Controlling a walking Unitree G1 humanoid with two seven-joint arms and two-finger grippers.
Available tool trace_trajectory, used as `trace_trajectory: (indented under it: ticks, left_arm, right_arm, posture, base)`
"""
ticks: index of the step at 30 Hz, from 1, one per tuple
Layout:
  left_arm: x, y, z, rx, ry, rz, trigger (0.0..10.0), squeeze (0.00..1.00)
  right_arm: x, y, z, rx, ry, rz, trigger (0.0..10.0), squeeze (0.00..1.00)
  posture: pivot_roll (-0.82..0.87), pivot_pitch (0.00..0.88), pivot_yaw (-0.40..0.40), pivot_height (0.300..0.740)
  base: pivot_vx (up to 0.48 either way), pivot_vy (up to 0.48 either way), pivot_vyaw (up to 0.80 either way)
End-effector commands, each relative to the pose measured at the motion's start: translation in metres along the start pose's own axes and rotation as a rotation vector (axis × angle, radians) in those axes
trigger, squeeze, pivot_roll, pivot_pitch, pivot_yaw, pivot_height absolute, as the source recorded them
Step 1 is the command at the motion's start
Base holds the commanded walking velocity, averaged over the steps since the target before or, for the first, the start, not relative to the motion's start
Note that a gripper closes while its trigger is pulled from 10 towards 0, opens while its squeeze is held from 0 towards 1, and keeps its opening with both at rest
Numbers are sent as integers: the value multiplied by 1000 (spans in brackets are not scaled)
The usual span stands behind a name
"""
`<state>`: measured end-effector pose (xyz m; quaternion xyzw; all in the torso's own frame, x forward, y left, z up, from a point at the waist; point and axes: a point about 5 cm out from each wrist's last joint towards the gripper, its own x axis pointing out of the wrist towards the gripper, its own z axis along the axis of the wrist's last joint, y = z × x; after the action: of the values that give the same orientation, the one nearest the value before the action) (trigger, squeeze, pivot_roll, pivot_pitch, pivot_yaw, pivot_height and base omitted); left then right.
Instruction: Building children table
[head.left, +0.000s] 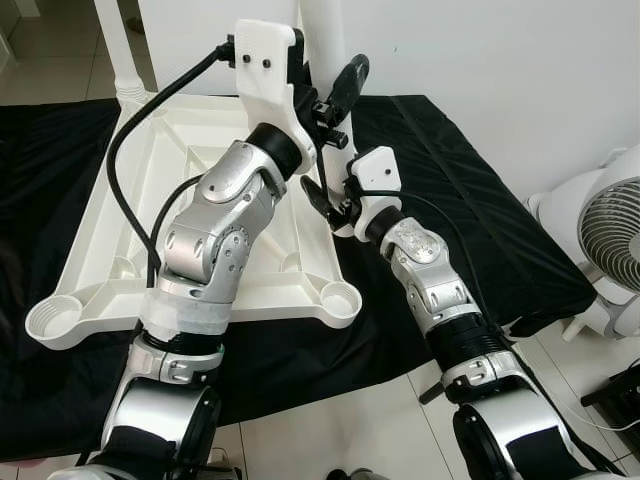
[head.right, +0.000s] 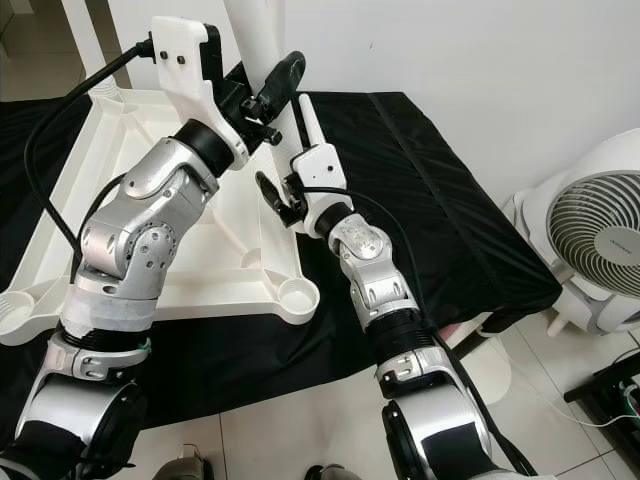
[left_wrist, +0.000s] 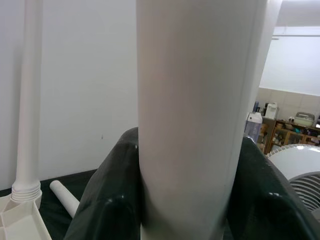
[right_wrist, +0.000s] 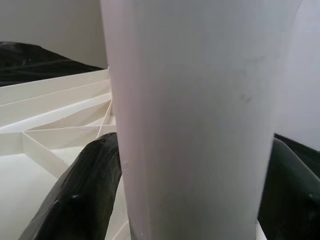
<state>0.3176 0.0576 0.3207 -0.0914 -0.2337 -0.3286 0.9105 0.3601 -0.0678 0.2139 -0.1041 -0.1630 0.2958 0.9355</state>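
While clamped on the upright white plastic table leg at upper centre: left gripper above, right gripper below, over the upturned white plastic tabletop.

White ribbed tabletop laid upside down on black cloth, upright white leg clasped between both grippers' fingers, loose leg laid just beyond the right gripper.

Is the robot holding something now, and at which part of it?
Both grippers hold the same upright white table leg. The left gripper grips its shaft higher up; the right gripper grips it lower, near the upturned tabletop.
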Motion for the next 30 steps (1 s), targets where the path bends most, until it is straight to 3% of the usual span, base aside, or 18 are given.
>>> trace_trajectory:
  ticks: [1, 4, 5, 6, 7, 16, 22, 23, 25, 26, 30]
  left_arm:
    - [3, -12, 7, 6, -25, -96, 10000, 0]
    - [3, -12, 7, 6, -26, -98, 10000, 0]
    - [3, -13, 7, 6, -26, -102, 10000, 0]
    - [3, -13, 7, 6, -26, -102, 10000, 0]
    - [3, -14, 7, 7, -26, -103, 10000, 0]
    - [3, -16, 6, 8, -23, -111, 10000, 0]
    - [1, -19, 4, -17, -21, -127, 10000, 0]
    - [0, -20, 4, -34, -23, -136, 10000, 1000]
    - [-1, -21, 4, -39, -27, -155, 10000, 1000]
    - [-2, -23, 5, -34, -26, -175, 10000, 1000]
    - [-2, -23, 5, -3, -16, -177, 10000, 1000]
  right_arm:
    - [-3, -2, -8, 24, 38, -16, 9647, 0]
    - [-3, -2, -8, 28, 39, -17, 9647, 0]
    - [-3, -2, -8, 28, 37, -16, 4627, 0]
    - [-3, -2, -8, 28, 37, -16, 4627, 0]
    - [-3, -2, -8, 30, 38, -18, 0, 0]
    - [-3, -3, -6, 32, 26, -23, 0, 0]
    - [0, -16, -12, 68, 102, -139, 0, 0]
    - [0, -18, -13, 62, 111, -161, 6863, 0]
    - [0, -19, -14, 58, 118, -167, 6863, 0]
    - [0, -20, -15, 65, 124, -177, 10000, 0]
    - [-2, -24, -17, 99, 127, -216, 10000, 0]
  posture:
    - [134, 62, -67, 740]
    - [134, 62, -67, 740]
    - [134, 61, -66, 740]
    - [134, 61, -66, 740]
    - [134, 62, -66, 740]
    - [134, 60, -67, 740]
    - [136, 53, -70, 740]
    - [136, 49, -71, 740]
    - [137, 47, -72, 740]
    - [137, 45, -72, 740]
    - [137, 40, -73, 740]
  base:
    - [0, 0, 0]
    - [0, 0, 0]
    - [0, 0, 0]
    - [0, 0, 0]
    - [0, 0, 0]
    - [0, 0, 0]
    - [0, 0, 0]
    - [0, 0, 0]
    - [0, 0, 0]
    - [0, 0, 0]
    - [0, 0, 0]
